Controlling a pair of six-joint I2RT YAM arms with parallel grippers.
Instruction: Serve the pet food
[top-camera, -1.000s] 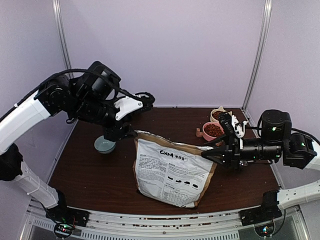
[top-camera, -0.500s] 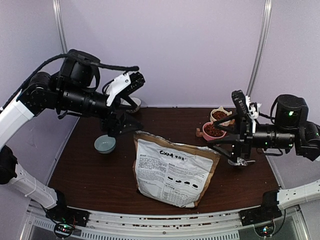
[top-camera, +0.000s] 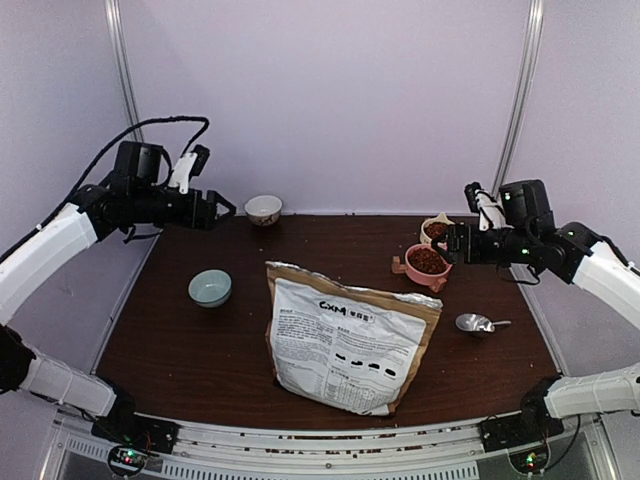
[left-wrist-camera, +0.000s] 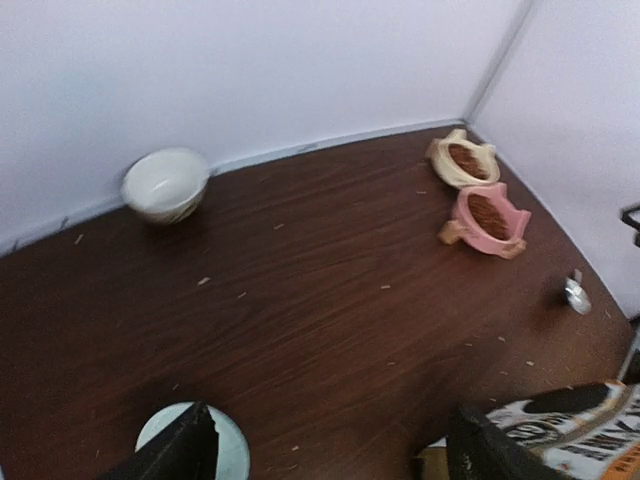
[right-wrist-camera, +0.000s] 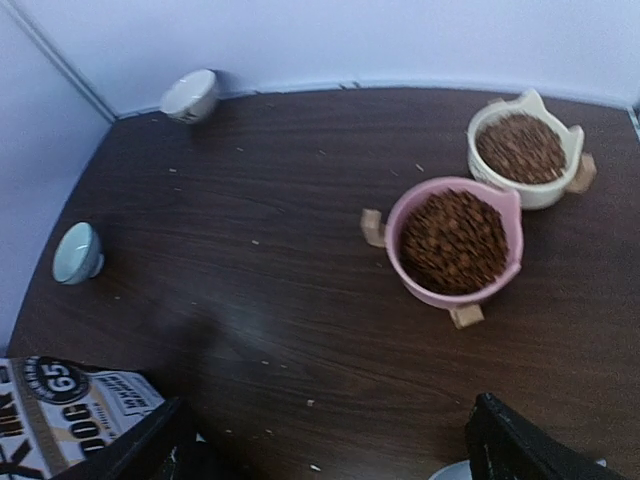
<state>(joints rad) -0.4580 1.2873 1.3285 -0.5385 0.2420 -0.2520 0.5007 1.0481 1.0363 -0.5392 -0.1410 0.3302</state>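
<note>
The pet food fills a pink bowl and a cream bowl at the back right of the table; both also show from above, the pink bowl and the cream bowl. The white CXM bag lies mid-table, its top edge towards the back. My left gripper hangs open high at the back left, and the left wrist view shows nothing in the left gripper. My right gripper is open beside the pink bowl, and in the right wrist view the right gripper holds nothing.
A metal scoop lies on the table right of the bag. A light blue bowl sits at the left and a white bowl by the back wall. Crumbs dot the dark wooden table. Walls close off the back and both sides.
Both arms have drawn away from the bag, the left to the back left, the right to the back right. Both jaws have opened wide. The scoop now lies free on the table.
</note>
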